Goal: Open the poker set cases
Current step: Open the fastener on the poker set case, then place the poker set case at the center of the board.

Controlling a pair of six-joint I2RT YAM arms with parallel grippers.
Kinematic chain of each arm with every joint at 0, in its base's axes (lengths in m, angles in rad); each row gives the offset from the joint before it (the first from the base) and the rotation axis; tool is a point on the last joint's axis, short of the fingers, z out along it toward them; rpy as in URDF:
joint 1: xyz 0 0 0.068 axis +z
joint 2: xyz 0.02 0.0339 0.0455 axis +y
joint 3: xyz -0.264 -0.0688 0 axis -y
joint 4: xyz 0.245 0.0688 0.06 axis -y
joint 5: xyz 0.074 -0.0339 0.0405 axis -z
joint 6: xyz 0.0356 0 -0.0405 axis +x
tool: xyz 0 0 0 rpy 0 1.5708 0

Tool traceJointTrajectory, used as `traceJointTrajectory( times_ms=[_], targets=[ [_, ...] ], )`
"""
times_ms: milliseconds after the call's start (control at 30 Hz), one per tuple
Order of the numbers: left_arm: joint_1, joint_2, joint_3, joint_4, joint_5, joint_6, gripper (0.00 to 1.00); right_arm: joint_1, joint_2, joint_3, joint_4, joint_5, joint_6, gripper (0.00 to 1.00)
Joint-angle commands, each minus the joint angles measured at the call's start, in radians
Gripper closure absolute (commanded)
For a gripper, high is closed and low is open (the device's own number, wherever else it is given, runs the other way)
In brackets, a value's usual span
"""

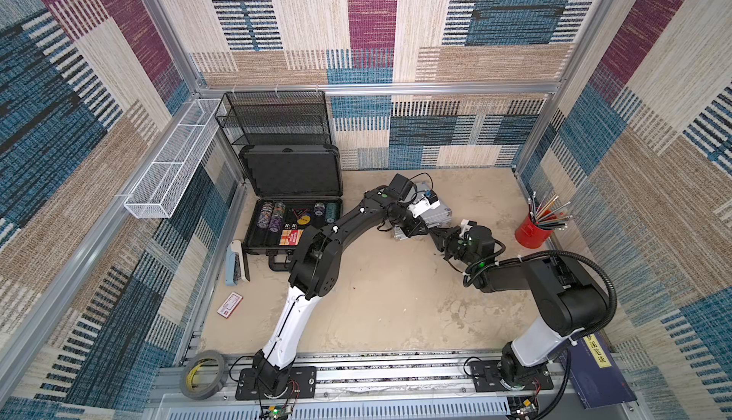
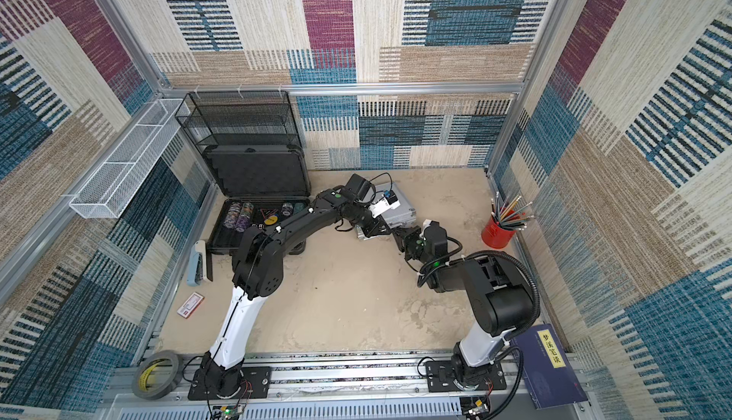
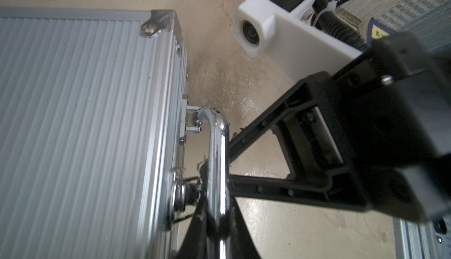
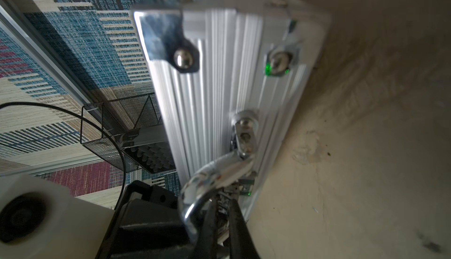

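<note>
One open, one to go.
Beige worktop [image 1: 396, 299]: large dark grey black-cornered case [image 1: 293, 174] sits lid-up at rear left. The ribbed silver aluminium case [image 3: 73, 123] lies closed mid-worktop. There the left gripper [image 3: 217, 204] jaws clamp its chrome handle [image 3: 216, 148]; right gripper [image 4: 223, 201] jaws pinched narrow beside it, on what is unclear. Best bet: pin the handle steady, flip the chrome wire latch [image 3: 181, 191] before lifting the lid.

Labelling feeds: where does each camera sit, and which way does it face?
Top views: high behind the robot, looking down at the table; left arm, right arm show.
Left wrist: on that arm, facing the silver case's lid and handle; left claw, right claw show.
Right wrist: on that arm, facing the case's handle side; right claw shows.
Wrist views share the handle.
</note>
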State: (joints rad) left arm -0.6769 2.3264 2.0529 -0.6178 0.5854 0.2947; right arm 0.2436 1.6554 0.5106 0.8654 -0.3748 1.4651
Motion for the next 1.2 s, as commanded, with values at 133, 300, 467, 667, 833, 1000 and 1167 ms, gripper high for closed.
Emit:
traceJointTrajectory(
  times_ms=[133,300,467,667,833,1000,1167],
  targets=[
    [-0.006,-0.013,-0.034,-0.027,0.076,0.018,1.00,-0.002,-0.039,0.022,0.091,-0.017,-0.052,0.87],
    [-0.003,-0.023,-0.083,0.012,0.042,0.023,1.00,-0.021,-0.099,-0.038,-0.037,-0.032,-0.144,0.87],
    [-0.004,-0.022,-0.133,0.014,0.001,0.042,1.00,-0.073,-0.143,-0.091,-0.128,-0.057,-0.217,0.86],
    [-0.006,-0.021,-0.193,0.014,-0.103,0.064,1.00,-0.128,-0.160,-0.084,-0.204,-0.067,-0.296,0.85],
    [-0.013,-0.019,-0.216,0.014,-0.140,0.067,1.00,-0.144,-0.156,-0.067,-0.233,-0.068,-0.334,0.84],
    [-0.031,-0.023,-0.230,0.014,-0.171,0.072,0.88,-0.154,-0.142,-0.059,-0.250,-0.078,-0.369,0.82],
    [-0.050,-0.031,-0.250,0.014,-0.202,0.079,0.78,-0.158,-0.124,-0.061,-0.263,-0.085,-0.395,0.78]
  ],
)
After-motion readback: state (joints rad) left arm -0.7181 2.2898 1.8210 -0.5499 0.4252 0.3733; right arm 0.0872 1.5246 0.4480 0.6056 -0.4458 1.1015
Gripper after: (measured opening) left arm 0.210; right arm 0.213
